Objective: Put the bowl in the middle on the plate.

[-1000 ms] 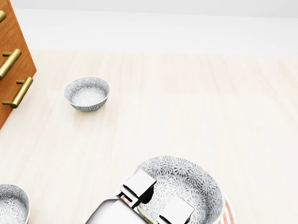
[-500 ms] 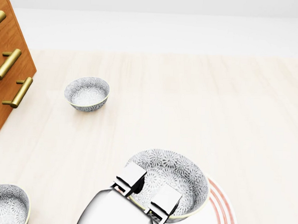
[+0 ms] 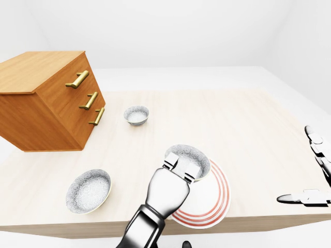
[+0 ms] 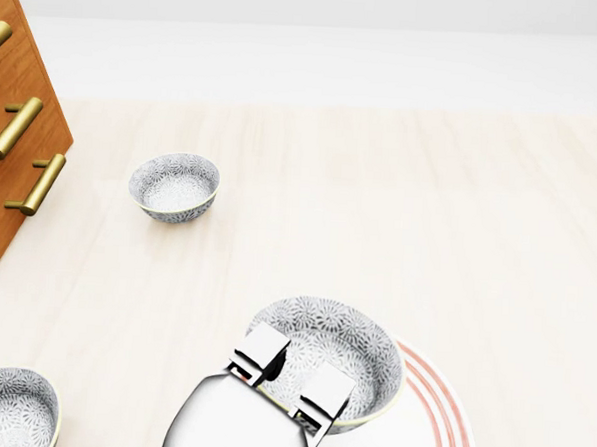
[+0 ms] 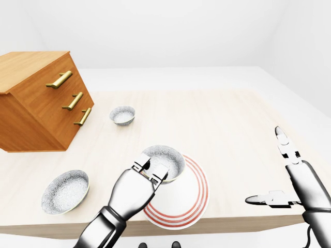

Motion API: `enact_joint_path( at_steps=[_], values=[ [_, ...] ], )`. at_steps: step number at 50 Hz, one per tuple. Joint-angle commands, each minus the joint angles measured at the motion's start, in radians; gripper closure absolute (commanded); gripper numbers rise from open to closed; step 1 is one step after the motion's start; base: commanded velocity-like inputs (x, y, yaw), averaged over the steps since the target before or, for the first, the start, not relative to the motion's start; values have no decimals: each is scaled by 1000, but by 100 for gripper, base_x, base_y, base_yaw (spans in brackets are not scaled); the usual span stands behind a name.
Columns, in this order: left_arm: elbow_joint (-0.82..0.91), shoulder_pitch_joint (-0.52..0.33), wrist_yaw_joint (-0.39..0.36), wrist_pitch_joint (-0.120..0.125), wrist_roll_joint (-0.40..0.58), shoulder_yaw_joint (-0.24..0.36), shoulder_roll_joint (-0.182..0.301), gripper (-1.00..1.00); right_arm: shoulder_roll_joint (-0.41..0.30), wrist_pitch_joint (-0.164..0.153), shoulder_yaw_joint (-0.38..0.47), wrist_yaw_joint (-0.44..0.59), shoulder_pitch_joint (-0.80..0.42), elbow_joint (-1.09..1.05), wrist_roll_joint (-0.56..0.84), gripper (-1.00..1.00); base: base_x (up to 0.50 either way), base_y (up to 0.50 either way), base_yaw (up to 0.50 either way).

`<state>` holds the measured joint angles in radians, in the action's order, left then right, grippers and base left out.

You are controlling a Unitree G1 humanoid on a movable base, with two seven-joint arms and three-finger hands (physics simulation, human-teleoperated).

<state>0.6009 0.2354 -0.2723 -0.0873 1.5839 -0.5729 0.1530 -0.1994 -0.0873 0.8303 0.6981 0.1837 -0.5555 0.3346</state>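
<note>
Readable text: none in any view.
Wooden cabinet (image 3: 51, 111): no lettering.
Middle bowl (image 4: 347, 346): floral pattern only.
Plate (image 5: 186, 201): red rings only.

Bright, even light is falling from above, paling the top of the orange wooden drawer chest (image 3: 51, 103). Shadows are barely showing. Glare is whitening the glossy metallic left hand (image 4: 238, 421). Everything is rendering sharp.
</note>
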Motion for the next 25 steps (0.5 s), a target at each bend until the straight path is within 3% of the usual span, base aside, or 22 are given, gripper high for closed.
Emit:
enact_joint_path(
  at_steps=[1, 25],
  values=[
    [-48, -22, 45, 0, 2, -1, -15, 100, 0, 0, 0, 0, 0, -1, 0, -100, 0, 0, 0],
    [-62, -8, 60, 0, 17, -42, -2, 100, 0, 0, 0, 0, 0, -2, 1, -100, 0, 0, 0]
  ],
)
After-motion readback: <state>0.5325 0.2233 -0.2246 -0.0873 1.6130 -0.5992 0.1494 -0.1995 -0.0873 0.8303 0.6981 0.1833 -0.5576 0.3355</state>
